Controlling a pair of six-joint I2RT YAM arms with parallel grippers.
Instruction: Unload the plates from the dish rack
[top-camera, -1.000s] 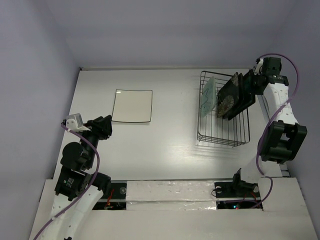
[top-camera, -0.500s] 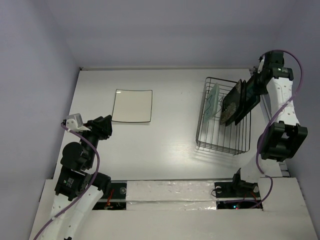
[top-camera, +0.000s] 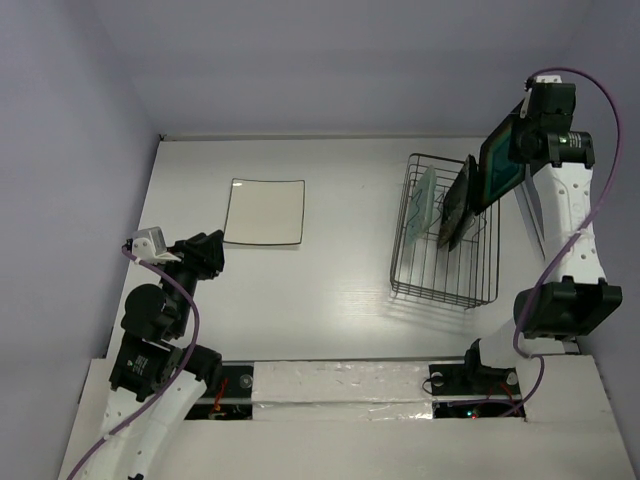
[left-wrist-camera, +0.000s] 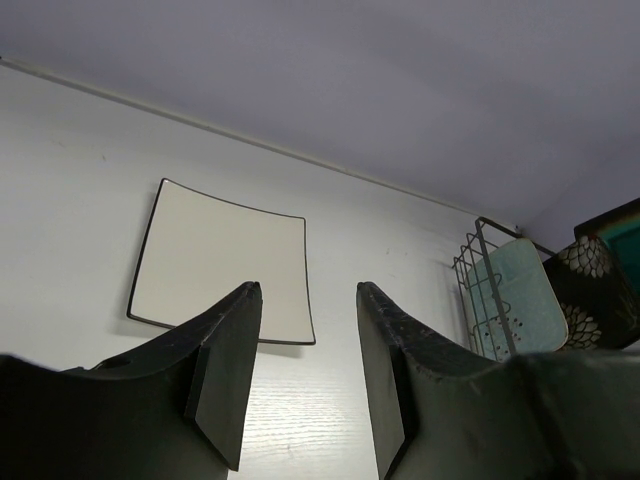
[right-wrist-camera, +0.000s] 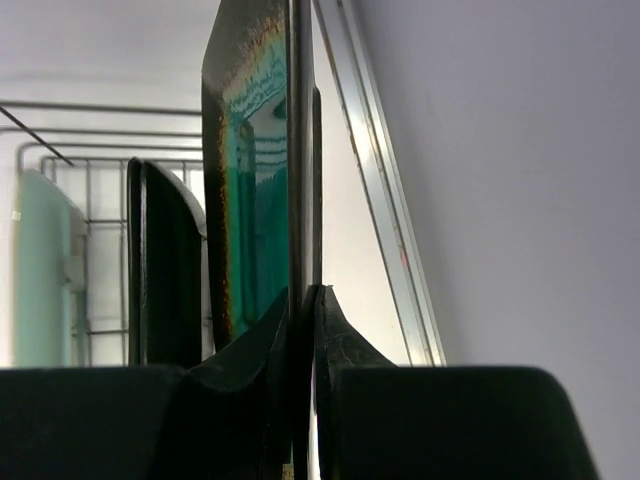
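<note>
white table (top-camera: 330, 290) lay under everything, and the largest thing on it was the dark wire dish rack (top-camera: 440, 295), sitting below and to the left of the right gripper (right-wrist-camera: 303, 300). that gripper was clamped tight on the edge of the dark-rimmed plate with the teal centre (top-camera: 502, 160), one finger pressed on each face, and held it upright on edge above the rack's far right side, up near the right wall. from the right wrist view the teal face pointed to the gripper's left. the black flowered plate (top-camera: 457, 205) stood on edge in the rack just to the left of the held plate, with a narrow gap between them, and the pale mint-green plate (top-camera: 424, 196) stood further left again, also upright between the bars. whether the teal plate's lower edge was fully clear of the rack's rim could not be told from these views. the white square plate (top-camera: 265, 211) lay flat on the table straight ahead of the left gripper (left-wrist-camera: 307, 300), just past its fingertips and well apart from the rack. the left gripper's fingers (left-wrist-camera: 225, 380) were parted with nothing between them, and it hovered low over the near left side of the table.
</note>
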